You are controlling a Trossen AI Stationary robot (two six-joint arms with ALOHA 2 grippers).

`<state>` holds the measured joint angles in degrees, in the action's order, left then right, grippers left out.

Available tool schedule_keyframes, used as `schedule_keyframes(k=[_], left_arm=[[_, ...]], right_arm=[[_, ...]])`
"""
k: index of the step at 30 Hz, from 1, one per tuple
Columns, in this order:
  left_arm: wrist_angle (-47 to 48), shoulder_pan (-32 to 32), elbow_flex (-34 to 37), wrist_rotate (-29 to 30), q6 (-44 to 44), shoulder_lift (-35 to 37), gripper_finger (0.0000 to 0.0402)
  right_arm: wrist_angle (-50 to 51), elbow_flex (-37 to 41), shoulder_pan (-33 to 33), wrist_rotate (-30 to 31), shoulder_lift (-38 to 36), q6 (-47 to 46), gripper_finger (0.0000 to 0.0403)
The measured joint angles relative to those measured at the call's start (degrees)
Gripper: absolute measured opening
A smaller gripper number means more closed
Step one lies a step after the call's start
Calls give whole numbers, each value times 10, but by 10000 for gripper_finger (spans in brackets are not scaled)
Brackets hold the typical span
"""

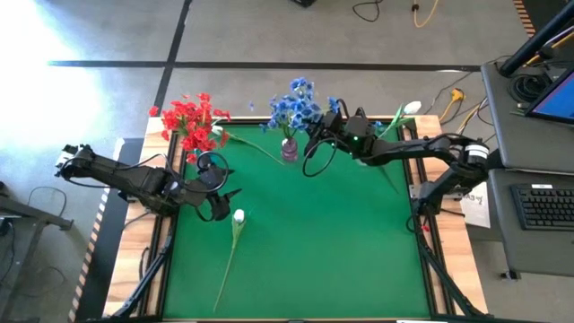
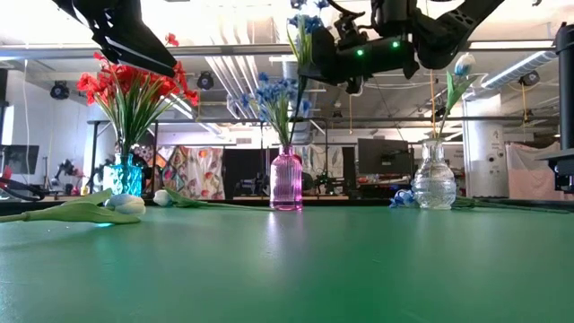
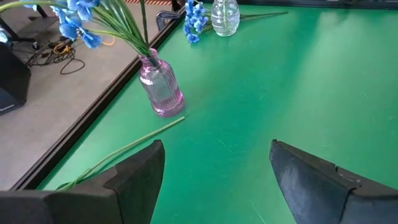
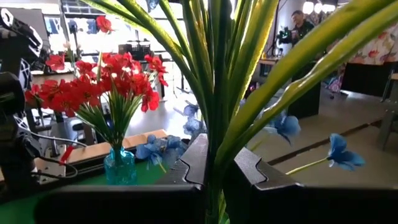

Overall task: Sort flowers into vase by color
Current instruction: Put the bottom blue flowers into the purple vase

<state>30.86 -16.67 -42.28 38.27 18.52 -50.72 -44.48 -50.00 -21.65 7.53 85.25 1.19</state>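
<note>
Our right hand (image 4: 214, 177), clamped on a blue flower stem (image 4: 219, 124), hangs above the pink vase (image 1: 290, 149) to feed it in, while our left hand (image 3: 214, 180) waits apart nearby.

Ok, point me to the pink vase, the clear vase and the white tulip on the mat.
pink vase (image 2: 286, 182), low view, middle of its body
clear vase (image 2: 435, 184), low view, its round belly
white tulip (image 1: 239, 216), high view, its bud
</note>
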Motion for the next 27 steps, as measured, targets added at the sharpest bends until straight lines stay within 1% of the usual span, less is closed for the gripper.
schedule_keyframes(k=[10, 21, 27], left_arm=[[0, 0, 0, 1, 0, 0, 277], [0, 0, 0, 1, 2, 0, 277], [0, 0, 0, 1, 2, 0, 277]], right_arm=[[11, -3, 0, 0, 0, -17, 22], [14, -3, 0, 0, 1, 11, 22], [14, -3, 0, 0, 1, -12, 22]])
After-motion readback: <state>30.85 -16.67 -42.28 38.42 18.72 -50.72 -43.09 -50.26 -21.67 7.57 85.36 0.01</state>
